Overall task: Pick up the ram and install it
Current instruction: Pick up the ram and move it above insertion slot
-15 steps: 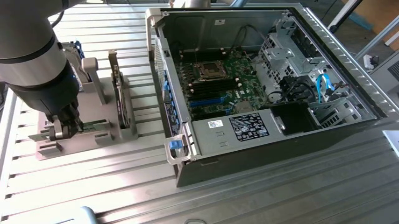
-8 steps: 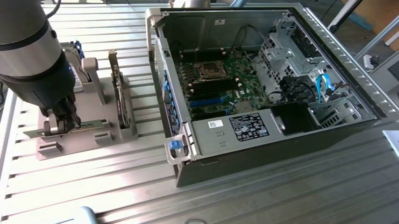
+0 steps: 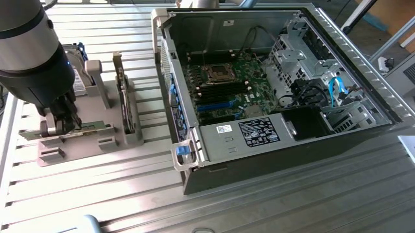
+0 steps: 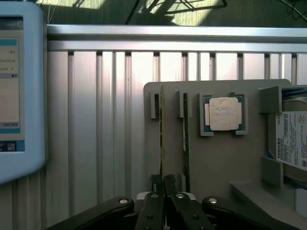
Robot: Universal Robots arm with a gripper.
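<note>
My hand was above the grey holder, its two fingers drawn in close on either side of the ram, which was on edge, lifted clear of its slot. As far as I could make out, they were pinching the thin green board, though the contact itself was hard to see. Just beside it, in the next slot, stood a second green stick. Past that lay the square silver processor chip in its recess, and further along the hard drive with its white label. The holder rested on the ribbed metal desk. Well apart from it, toward the exterior view's right, the open computer case lay with its motherboard exposed.
</note>
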